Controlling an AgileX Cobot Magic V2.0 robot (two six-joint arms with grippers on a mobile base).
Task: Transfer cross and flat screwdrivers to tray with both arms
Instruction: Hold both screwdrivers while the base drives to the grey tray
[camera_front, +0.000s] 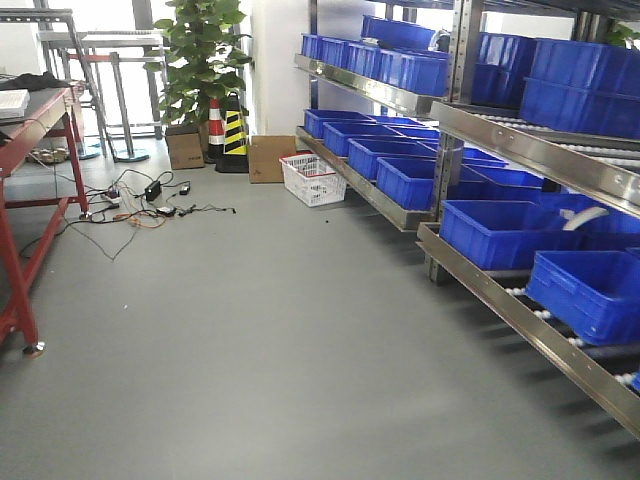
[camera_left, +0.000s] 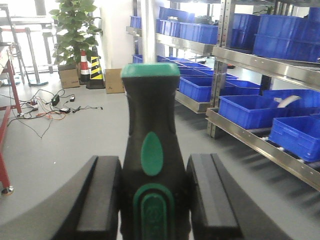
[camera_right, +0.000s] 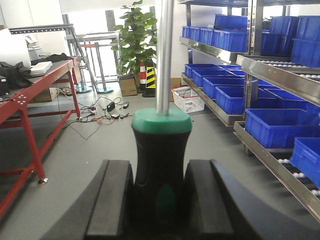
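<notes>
Screwdriver (camera_left: 150, 110) clamped in left end effector (camera_left: 152, 167), second screwdriver (camera_right: 161, 135) in right end effector (camera_right: 160, 172), blue bins (camera_right: 272, 125), red table (camera_right: 40, 80) nearby

- left-hand screwdriver (camera_left: 150, 100): black handle, green end cap, green oval inlays.
- right-hand screwdriver (camera_right: 161, 145): black handle, green collar, silvery shaft.
- left gripper (camera_left: 152, 161) and right gripper (camera_right: 159, 166): plain black.
- storage bins (camera_front: 500, 232): bright blue (every one on the racks).
- table frame (camera_right: 31, 145): red.
- traffic cone (camera_front: 215, 125): red and white bands.
- warning post (camera_front: 234, 135): black and yellow chevrons.
- basket (camera_front: 314, 180): white mesh.
- floor (camera_front: 250, 340): flat grey.
</notes>
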